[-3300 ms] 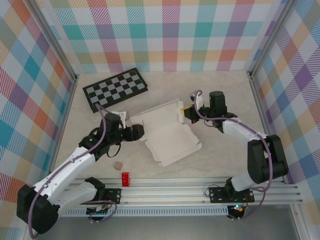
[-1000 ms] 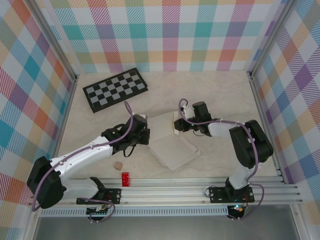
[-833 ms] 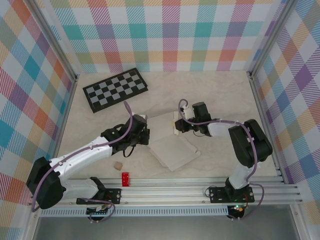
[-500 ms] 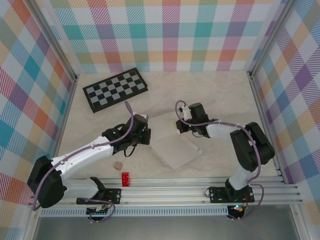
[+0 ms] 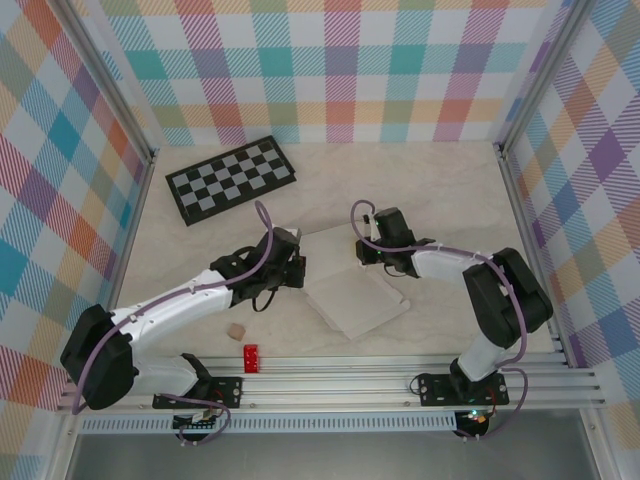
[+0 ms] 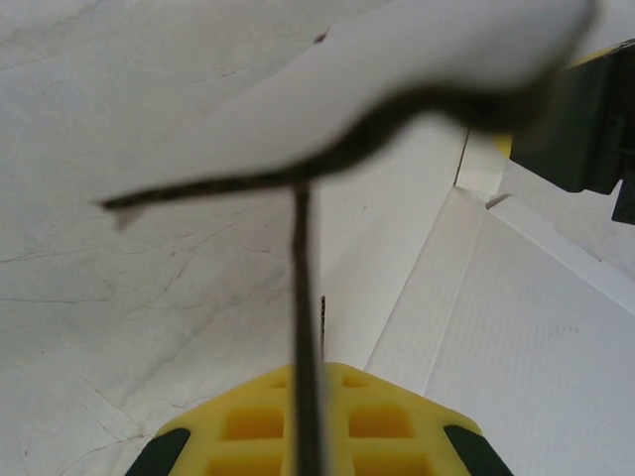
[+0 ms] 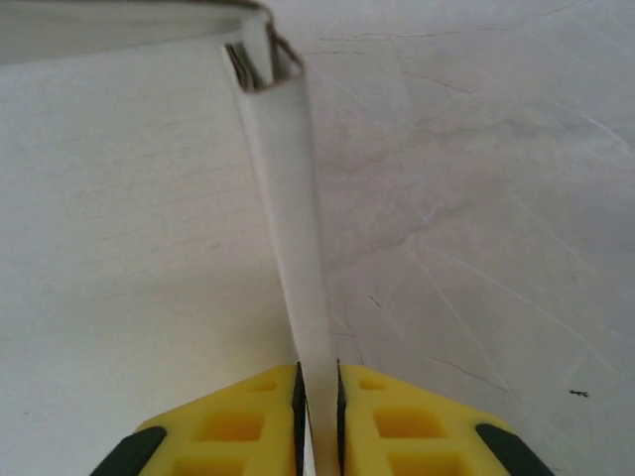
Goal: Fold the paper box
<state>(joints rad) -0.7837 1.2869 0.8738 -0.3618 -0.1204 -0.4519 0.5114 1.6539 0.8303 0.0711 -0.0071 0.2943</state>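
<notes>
The white paper box (image 5: 350,298) lies partly folded at the table's middle, one panel flat and pointing toward the front right. My left gripper (image 5: 296,268) is at its left edge, shut on a thin upright flap seen edge-on between the yellow fingers (image 6: 248,421); the flat ribbed panel of the paper box (image 6: 526,307) lies beyond. My right gripper (image 5: 362,251) is at the box's far right corner. In the right wrist view the gripper (image 7: 317,375) is shut on a narrow upright white wall (image 7: 283,198) of the box.
A black-and-grey checkerboard (image 5: 230,178) lies at the back left. A small tan piece (image 5: 235,329) and a red block (image 5: 250,356) sit near the front rail (image 5: 400,375). Plaid walls enclose the table on three sides.
Since the earliest frame the spread box has been drawn into a tighter fold, with both grippers closing in on it. Over the last second the right gripper crept slightly toward the front.
</notes>
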